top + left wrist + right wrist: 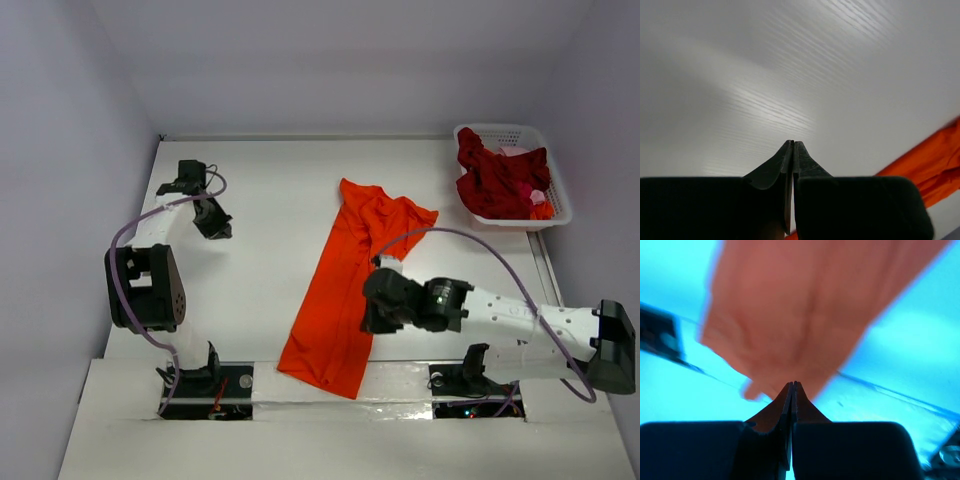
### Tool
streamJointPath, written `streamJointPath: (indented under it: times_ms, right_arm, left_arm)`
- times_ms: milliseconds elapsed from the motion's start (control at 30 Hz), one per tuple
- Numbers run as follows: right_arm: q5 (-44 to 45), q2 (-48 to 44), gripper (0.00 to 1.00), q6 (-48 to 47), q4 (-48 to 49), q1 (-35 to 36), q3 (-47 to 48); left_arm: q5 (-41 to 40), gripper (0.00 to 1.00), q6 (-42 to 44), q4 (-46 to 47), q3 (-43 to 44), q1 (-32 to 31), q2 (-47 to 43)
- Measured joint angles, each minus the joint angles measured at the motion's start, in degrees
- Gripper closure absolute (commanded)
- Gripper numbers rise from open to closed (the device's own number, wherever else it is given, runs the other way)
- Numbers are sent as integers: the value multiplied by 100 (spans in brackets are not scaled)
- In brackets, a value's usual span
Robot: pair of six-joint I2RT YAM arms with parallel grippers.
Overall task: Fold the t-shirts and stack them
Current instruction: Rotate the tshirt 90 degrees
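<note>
Progress looks early, judging from the overhead view. The orange t-shirt [345,290] lies on the white table [260,200] as a long slanted band, its lower end at the near edge. It seems narrowed lengthwise but not yet folded short. The dark red t-shirts [497,180] sit bunched in the white lattice basket [561,205] at the far right corner, unfolded, and no stack shows anywhere. The right gripper [376,316] hangs over the band's right edge, and the left gripper [212,222] is well apart from it at the far left.

In the left wrist view, the left gripper [793,145] has its jaws pressed together on nothing above bare table, with the orange t-shirt [935,160] only at the right border.

In the right wrist view, the right gripper [793,385] is likewise closed. No cloth shows between its jaws, and the orange t-shirt [805,315] is blurred just beyond the tips. Crosswise folds, the basket's shirts and the stacking all remain.
</note>
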Motion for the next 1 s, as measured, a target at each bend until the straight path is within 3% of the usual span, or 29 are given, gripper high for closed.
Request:
streamJointPath:
  times_ms: [133, 367, 600, 767, 1000]
  right_arm:
    - [203, 584, 100, -369, 118, -667, 855]
    - [166, 1725, 100, -1248, 328, -2441, 1473]
    - [-20, 2739, 100, -1998, 496, -3875, 2616]
    - [-177, 3228, 100, -2267, 595, -4557, 3143]
    - [-446, 3786, 100, -2448, 595, -4975, 3421]
  left_arm:
    - [348, 100, 20, 79, 280, -595, 111]
    - [835, 100, 39, 588, 1305, -1685, 848]
    - [981, 100, 17, 787, 2522, -2063, 1871]
    - [1283, 100, -4, 925, 3200, -2271, 2446]
    - [2000, 100, -2, 986, 4166, -2601, 3233]
